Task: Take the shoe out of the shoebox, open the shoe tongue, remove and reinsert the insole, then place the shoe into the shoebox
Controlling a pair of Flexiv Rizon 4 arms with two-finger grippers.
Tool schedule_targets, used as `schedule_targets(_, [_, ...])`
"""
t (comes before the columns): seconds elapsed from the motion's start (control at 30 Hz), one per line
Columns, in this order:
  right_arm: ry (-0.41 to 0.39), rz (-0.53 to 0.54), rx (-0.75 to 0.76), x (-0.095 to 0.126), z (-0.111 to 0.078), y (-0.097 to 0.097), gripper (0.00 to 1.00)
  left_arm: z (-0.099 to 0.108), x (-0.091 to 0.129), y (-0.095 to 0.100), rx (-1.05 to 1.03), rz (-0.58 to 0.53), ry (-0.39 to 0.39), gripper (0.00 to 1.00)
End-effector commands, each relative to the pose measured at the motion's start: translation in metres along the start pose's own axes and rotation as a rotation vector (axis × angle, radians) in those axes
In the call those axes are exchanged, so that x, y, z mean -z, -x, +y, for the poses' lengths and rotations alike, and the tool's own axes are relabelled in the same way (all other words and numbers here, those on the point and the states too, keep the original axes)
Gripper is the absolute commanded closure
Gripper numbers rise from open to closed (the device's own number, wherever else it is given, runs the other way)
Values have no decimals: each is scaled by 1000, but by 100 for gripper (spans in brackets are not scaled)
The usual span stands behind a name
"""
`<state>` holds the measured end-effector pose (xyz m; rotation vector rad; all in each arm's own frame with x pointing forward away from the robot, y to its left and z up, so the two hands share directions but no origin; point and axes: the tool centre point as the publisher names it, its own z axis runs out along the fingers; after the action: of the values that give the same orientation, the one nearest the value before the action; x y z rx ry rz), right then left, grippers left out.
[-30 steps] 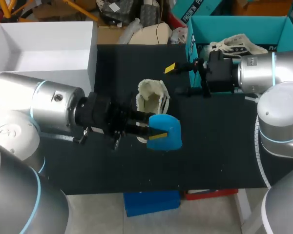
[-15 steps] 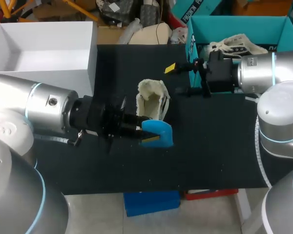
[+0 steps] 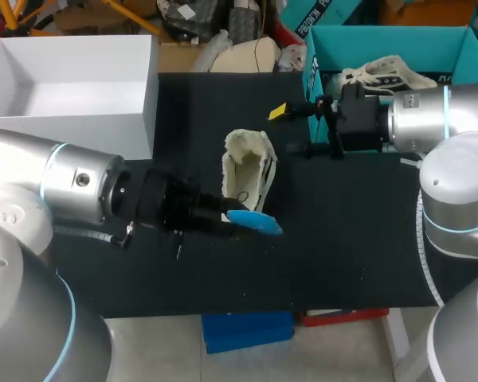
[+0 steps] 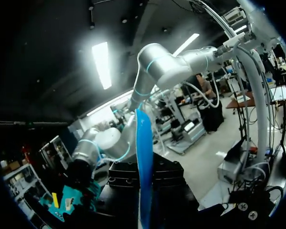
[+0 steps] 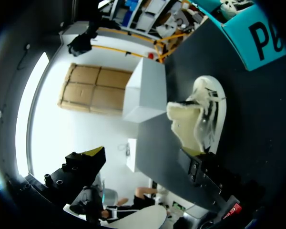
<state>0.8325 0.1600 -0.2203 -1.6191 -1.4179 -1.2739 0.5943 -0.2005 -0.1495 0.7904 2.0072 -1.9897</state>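
The black desk [image 3: 358, 239] carries a white box [image 3: 72, 79] at its far left corner. A teal shoebox [image 3: 386, 29] with another shoe inside sits at the far right. The cream shoe [image 3: 248, 163] lies near the middle, out of either box, its mouth gaping. It looks soft and light, likely to slide if pushed, so bracing its heel collar seems wise. The blue insole [image 3: 255, 221] hangs edge-on just beside the shoe's near end, pinched in the left gripper [image 3: 237, 220]. It looks thin and floppy; a hold near one end should let the free end feed in. The right gripper [image 3: 291, 129] hovers near the shoebox, spread wide and empty.
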Motion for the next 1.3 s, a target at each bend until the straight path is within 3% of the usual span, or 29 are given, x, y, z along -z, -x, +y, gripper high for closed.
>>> schedule_targets(0.03, [3,1,-1,-1,-1,0,0,24,15,-25,-340,-117,48,100])
schedule_targets(0.07, [3,1,-1,-1,-1,0,0,35,18,-25,-375,-114,7,100])
schedule_targets(0.13, [3,1,-1,-1,-1,0,0,54,20,-25,-548,-131,129,100])
schedule_targets(0.17, [3,1,-1,-1,-1,0,0,64,20,-26,-532,-125,80,100])
schedule_targets(0.23, [3,1,-1,-1,-1,0,0,77,22,-26,-660,-131,129,100])
schedule_targets(0.27, [3,1,-1,-1,-1,0,0,83,24,-23,-665,-134,92,100])
schedule_targets(0.4, [3,1,-1,-1,-1,0,0,104,24,-16,-827,-114,142,100])
schedule_targets(0.6, [3,1,-1,-1,-1,0,0,117,21,-3,-1073,-73,224,100])
schedule_targets(0.67, [3,1,-1,-1,-1,0,0,120,22,1,-1091,-75,194,100])
schedule_targets(0.93, [3,1,-1,-1,-1,0,0,140,26,21,-1336,-80,291,100])
schedule_targets(1.07, [3,1,-1,-1,-1,0,0,146,29,33,-1363,-77,254,100])
schedule_targets(1.3, [3,1,-1,-1,-1,0,0,146,29,34,-1367,-80,255,100])
